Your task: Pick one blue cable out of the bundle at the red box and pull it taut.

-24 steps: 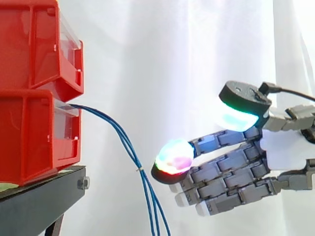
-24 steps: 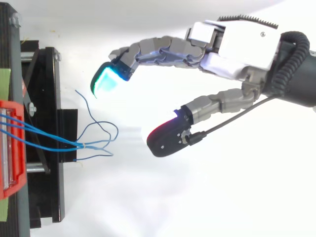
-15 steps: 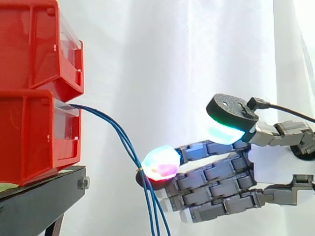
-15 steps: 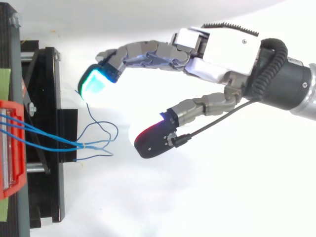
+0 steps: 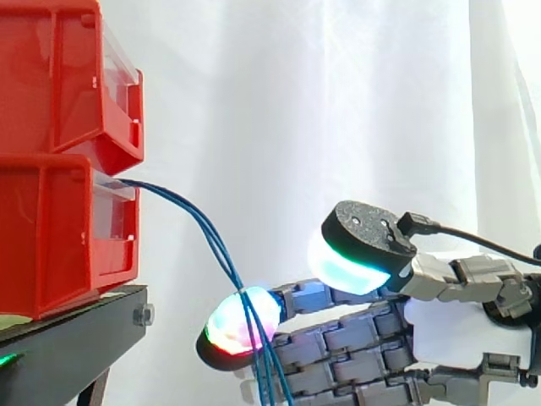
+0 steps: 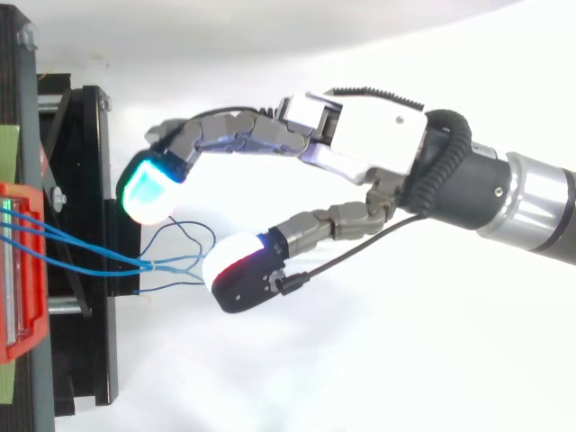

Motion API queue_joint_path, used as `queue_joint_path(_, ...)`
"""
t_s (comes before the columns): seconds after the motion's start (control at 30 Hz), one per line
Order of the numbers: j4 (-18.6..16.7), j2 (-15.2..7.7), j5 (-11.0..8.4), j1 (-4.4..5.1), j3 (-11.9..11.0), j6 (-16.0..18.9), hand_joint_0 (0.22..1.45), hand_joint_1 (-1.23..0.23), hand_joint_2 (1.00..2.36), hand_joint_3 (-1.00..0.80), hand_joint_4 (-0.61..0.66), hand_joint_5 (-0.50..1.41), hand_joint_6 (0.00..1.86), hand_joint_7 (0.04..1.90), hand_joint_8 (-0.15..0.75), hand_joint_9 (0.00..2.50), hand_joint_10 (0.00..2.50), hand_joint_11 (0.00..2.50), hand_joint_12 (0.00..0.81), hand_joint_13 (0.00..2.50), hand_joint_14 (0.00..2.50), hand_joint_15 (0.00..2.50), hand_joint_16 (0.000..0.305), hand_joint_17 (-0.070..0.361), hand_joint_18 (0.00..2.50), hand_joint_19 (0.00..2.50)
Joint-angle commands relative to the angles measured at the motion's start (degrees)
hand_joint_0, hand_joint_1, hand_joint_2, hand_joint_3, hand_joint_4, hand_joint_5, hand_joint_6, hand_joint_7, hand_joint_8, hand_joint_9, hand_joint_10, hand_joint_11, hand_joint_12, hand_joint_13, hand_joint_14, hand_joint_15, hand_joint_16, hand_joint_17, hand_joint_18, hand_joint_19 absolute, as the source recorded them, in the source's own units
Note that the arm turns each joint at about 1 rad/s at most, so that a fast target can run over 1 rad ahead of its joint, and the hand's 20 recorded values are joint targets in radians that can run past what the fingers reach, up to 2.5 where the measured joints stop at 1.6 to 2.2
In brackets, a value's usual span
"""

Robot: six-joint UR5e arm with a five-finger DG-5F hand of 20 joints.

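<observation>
White curtain hangs behind the whole work. At the left, two red bins are stacked on the black stand, the lower red bin sitting at the stand's right edge with its clear front facing the arm. The blue cables leave that front together and droop away past the stand's edge. They sag because nothing pulls on them. A small tie binds them just off the stand, which is why they run as one bundle as far as that point and fan out into separate loops and loose ends only beyond it, as the top view shows.

Those loose ends lie in the gap between the cyan fingertip and the thumb pad. The robot hand reaches in from the right, released: its fingers are bent toward the thumb, the thumb is spread well apart from them, and nothing is grasped. Spread like this around the fanned part, it looks placed to close on a single strand where the cables separate. In the side view the cables cross in front of a glowing pad, and I cannot tell whether they touch it.
</observation>
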State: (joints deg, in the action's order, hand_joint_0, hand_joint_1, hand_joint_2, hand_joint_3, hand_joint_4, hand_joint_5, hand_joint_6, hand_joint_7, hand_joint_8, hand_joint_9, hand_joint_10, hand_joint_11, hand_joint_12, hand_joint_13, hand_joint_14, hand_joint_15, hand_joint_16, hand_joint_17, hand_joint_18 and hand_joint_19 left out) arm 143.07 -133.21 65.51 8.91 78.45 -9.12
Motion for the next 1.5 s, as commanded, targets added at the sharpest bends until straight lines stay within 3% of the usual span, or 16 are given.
queue_joint_path(0.0, -0.16, -0.21, 0.14, 0.58, -0.05, -0.46, 0.49, -0.72, 1.0, -0.5, 0.33, -0.17, 0.5, 0.82, 0.308, 0.35, 0.0, 0.0, 0.403, 0.18, 0.0, 0.06, 0.062, 0.139, 0.19, 0.0)
queue_joint_path(0.17, -0.42, -1.35, 0.58, 1.19, -0.58, -1.34, 0.5, -0.7, 1.0, -0.5, 0.34, -0.16, 0.5, 0.84, 0.31, 0.36, 0.0, 0.0, 0.401, 0.18, 0.0, 0.06, 0.061, 0.138, 0.19, 0.0)
queue_joint_path(0.27, 0.11, -2.85, 1.37, 1.28, -2.77, 0.07, 0.5, -0.7, 1.0, -0.5, 0.34, -0.15, 0.5, 0.86, 0.311, 0.37, 0.0, 0.0, 0.4, 0.19, 0.0, 0.06, 0.061, 0.138, 0.2, 0.0)
queue_joint_path(0.7, 2.66, -2.93, 2.25, 1.19, -5.5, 0.68, 0.55, -0.68, 1.0, -0.5, 0.34, -0.13, 0.5, 0.97, 0.305, 0.4, 0.0, 0.0, 0.388, 0.21, 0.0, 0.07, 0.058, 0.13, 0.22, 0.02)
queue_joint_path(0.97, 3.01, -2.93, 2.43, 1.02, -5.94, 0.51, 0.58, -0.69, 1.01, -0.43, 0.23, -0.11, 0.5, 1.23, 0.298, 0.39, 0.0, 0.02, 0.38, 0.21, 0.0, 0.08, 0.056, 0.127, 0.22, 0.01)
queue_joint_path(1.27, 3.8, -2.93, 4.8, 0.31, -7.26, 0.51, 0.59, -0.68, 1.01, -0.4, 0.21, -0.15, 0.65, 1.0, 0.295, 0.38, 0.0, 0.04, 0.378, 0.2, 0.0, 0.08, 0.056, 0.126, 0.22, 0.02)
queue_joint_path(1.47, 4.24, -2.93, 4.98, 0.14, -7.34, 0.68, 0.59, -0.66, 1.01, -0.39, 0.2, -0.16, 0.74, 0.88, 0.299, 0.39, 0.0, 0.05, 0.38, 0.21, 0.0, 0.08, 0.056, 0.126, 0.22, 0.03)
